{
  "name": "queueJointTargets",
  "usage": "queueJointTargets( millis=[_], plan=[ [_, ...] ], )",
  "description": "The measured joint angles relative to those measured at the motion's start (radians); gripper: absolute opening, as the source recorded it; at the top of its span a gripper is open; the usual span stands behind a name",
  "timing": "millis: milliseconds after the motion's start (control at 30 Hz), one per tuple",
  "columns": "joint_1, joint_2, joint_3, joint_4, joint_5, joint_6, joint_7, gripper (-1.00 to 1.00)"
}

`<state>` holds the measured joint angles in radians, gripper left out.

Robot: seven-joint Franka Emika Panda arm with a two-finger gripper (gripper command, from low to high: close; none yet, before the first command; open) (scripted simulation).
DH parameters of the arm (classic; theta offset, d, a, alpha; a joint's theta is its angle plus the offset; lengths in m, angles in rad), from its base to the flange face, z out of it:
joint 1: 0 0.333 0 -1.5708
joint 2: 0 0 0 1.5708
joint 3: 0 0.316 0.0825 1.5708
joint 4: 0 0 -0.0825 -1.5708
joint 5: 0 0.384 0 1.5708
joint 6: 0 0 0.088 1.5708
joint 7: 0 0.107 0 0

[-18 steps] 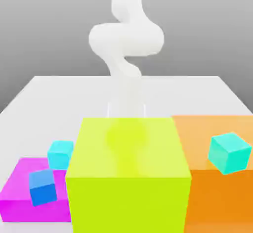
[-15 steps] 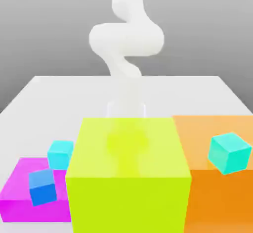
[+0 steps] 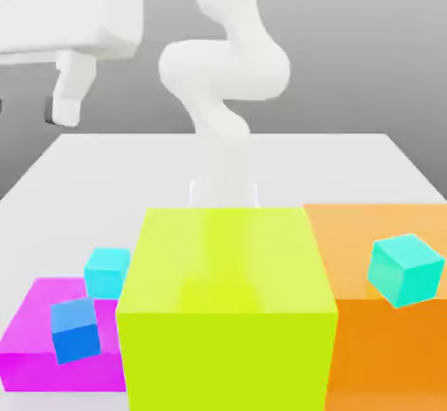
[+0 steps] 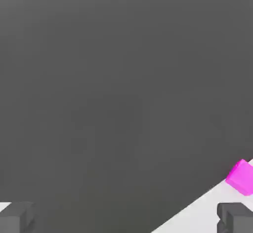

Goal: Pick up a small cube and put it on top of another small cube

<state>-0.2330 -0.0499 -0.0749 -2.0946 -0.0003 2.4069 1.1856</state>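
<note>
The arm is now seen with its hand swung up and out to the exterior view's far left, where earlier frames showed only the white column behind the big blocks. The pincer (image 4: 123,217) is held wide open, its two dark fingertips (image 4: 17,216) set well apart in the hand view, and nothing is gripped between them.

On the white counter (image 3: 367,165) three large blocks are lined up at the near edge: a low magenta block (image 3: 35,331) on the left, a tall lime block (image 3: 227,313) in the middle and an orange block (image 3: 384,348) on the right. A blue small cube (image 3: 74,329) is perched tilted on the magenta block, a cyan small cube (image 3: 106,271) is placed just behind it, beside the lime block, and a teal cube (image 3: 404,268) rests tilted on the orange block.

None of the cubes has been shifted by the arm's rise. The change is judged to be a repositioning before the approach: no pick has been started, and the hand must still be brought down over one small cube, probably on the left side.
</note>
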Motion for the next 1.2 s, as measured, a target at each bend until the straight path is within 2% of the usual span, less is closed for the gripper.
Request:
queueJointTargets(
  millis=[533,667,700,900,1033,1200],
  plan=[
    [-0.147,0.587,-0.084,0.160,0.133,0.078,0.210,0.00],
    [-0.175,0.732,-0.066,0.199,0.163,0.160,0.211,0.00],
    [-0.178,0.755,-0.062,0.205,0.168,0.176,0.209,-1.00],
    [-0.180,0.766,-0.060,0.209,0.172,0.186,0.206,-1.00],
    [-0.165,0.667,-0.080,0.182,0.156,0.112,0.217,-1.00],
    [-0.136,0.488,-0.097,0.047,0.134,0.070,0.235,-1.00]
  ],
)
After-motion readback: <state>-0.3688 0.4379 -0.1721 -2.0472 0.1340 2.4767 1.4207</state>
